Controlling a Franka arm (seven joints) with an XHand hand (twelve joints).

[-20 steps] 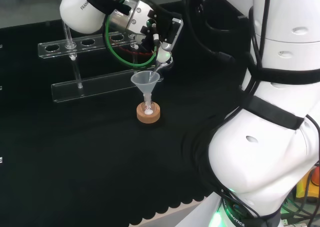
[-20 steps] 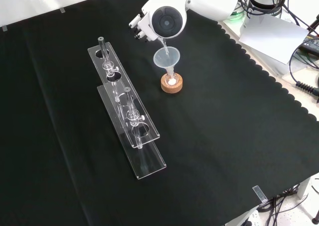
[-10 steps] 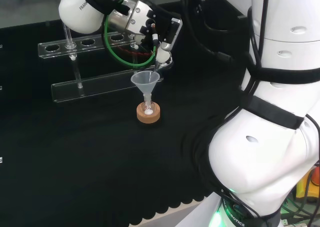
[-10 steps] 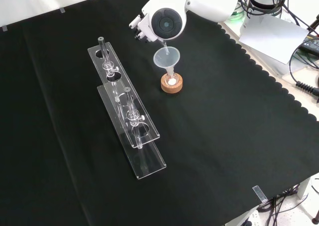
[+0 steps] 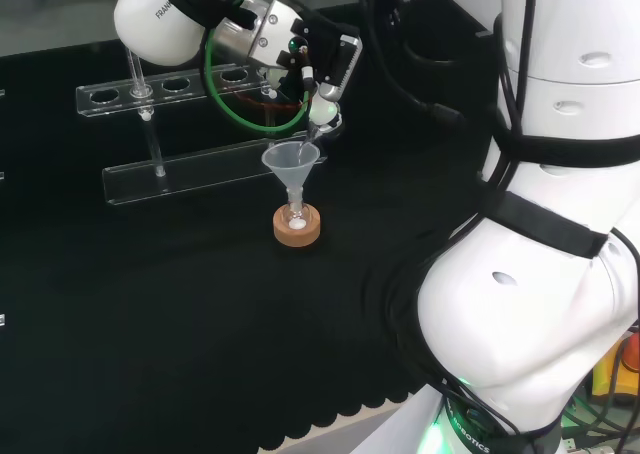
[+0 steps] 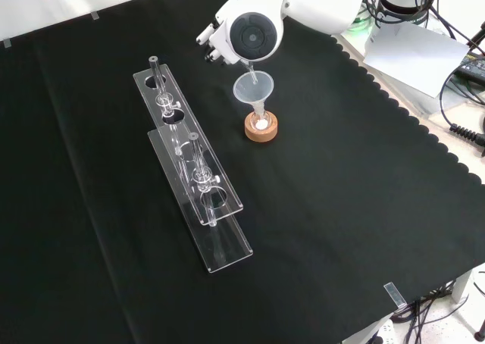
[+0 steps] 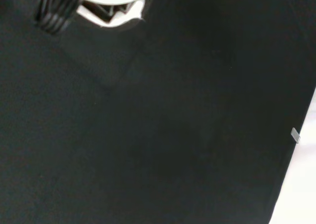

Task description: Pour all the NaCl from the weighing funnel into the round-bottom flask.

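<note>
The weighing funnel (image 5: 316, 134) is a slim clear piece held steeply tilted in the hand (image 5: 325, 74), its lower tip dipping into the mouth of a clear conical funnel (image 5: 291, 162). In the front view the same slim piece (image 6: 251, 75) slants down from under the arm's round grey cap (image 6: 251, 33) into the cone (image 6: 252, 91). The hand's fingers seem to be pinched on the weighing funnel's upper end, though the grip itself is hard to make out. The conical funnel stands in the neck of the round-bottom flask (image 5: 296, 217), which sits on a cork ring (image 5: 297, 230) on the black cloth (image 5: 150, 304). A small heap of white powder (image 6: 260, 123) lies at the flask's bottom. To the left in the head view, near the flask but apart from it, stands a clear rack (image 5: 180, 134) with glass tubes.
</note>
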